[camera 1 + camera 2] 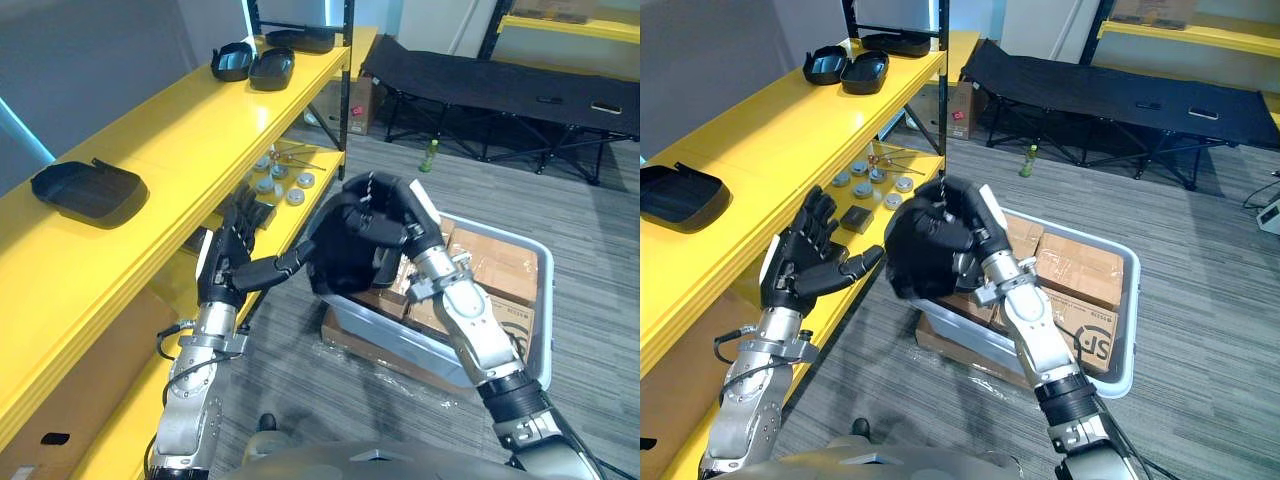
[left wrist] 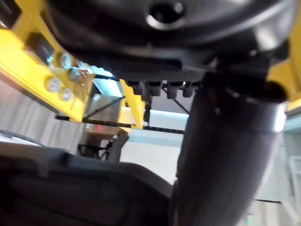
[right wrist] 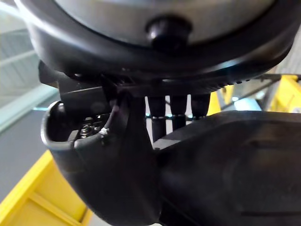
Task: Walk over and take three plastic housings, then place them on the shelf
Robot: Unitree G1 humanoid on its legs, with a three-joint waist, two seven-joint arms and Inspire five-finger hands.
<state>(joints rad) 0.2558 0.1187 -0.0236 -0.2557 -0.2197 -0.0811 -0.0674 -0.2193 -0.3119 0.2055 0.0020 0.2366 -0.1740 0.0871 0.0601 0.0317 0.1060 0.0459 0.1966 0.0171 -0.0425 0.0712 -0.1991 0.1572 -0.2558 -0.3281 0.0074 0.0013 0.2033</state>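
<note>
— Well, where was the black plastic housing (image 1: 345, 255) seen?
— It was held up in the right hand (image 1: 400, 232), whose fingers and thumb were curled round it, over the edge of the grey bin (image 1: 1120, 330) nearest the shelf.
— And what was seen in that bin?
— Cardboard boxes (image 1: 1090, 270) were packed inside it.
— How was the left hand (image 1: 800, 262) found?
— It was raised beside the yellow shelf (image 1: 180, 140), with fingers spread and nothing gripped. Its thumb was pointed at the held housing, just beside it, though contact could not be made out.
— Was anything laid on the shelf?
— A near housing (image 1: 88, 190) was seen on the top board, and three housings (image 1: 272, 68) far along it, close together. Round metal discs (image 1: 270, 185) were set on the lower board.
</note>
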